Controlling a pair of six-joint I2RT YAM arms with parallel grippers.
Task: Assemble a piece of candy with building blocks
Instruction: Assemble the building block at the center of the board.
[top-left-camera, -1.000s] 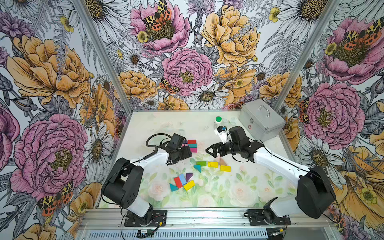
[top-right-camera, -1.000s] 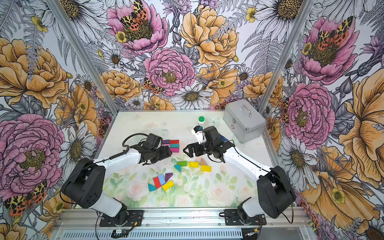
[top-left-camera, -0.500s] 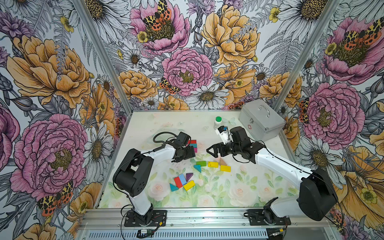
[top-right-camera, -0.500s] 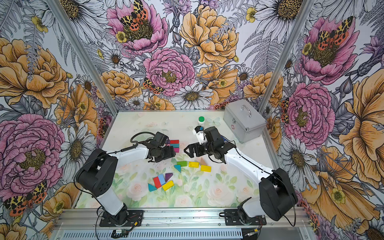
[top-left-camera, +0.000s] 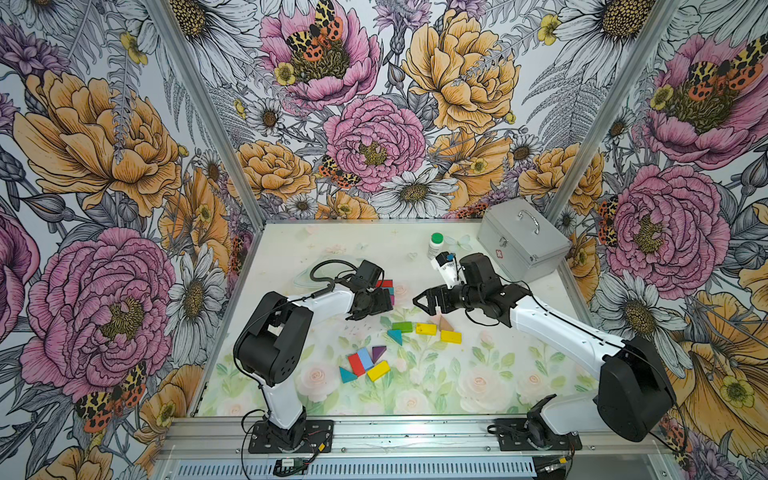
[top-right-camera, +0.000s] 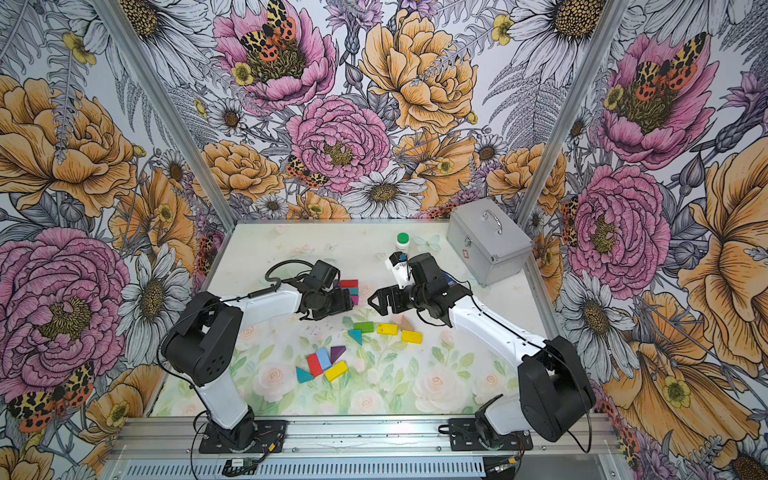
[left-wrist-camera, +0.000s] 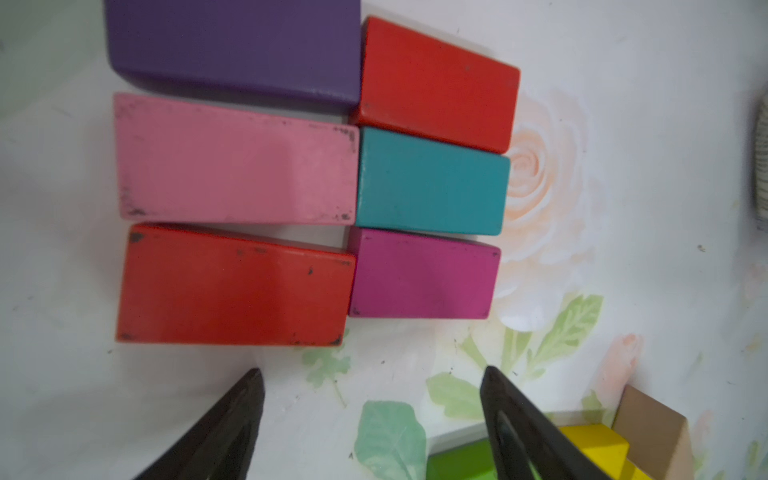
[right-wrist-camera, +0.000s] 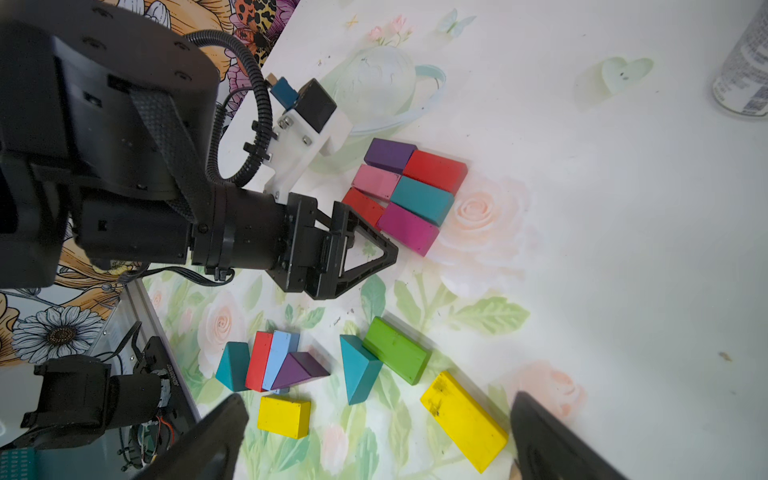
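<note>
Six packed blocks (left-wrist-camera: 237, 162) are sitting beside the left gripper (left-wrist-camera: 372, 372), spread and empty. Right gripper (right-wrist-camera: 378, 399) is hanging released too; one nudge could scatter them.

This is looking like a robotics lab test cell: flower-printed wall panels (top-left-camera: 124, 166) and aluminium posts (top-left-camera: 199, 104) are enclosing a small table (top-left-camera: 519, 386) on three sides. At six o'clock an aluminium rail (top-left-camera: 415, 434) is carrying two bolted-down robot arms (top-left-camera: 324, 297), with a small bare circuit board (top-left-camera: 289, 462) hanging just beneath.
</note>
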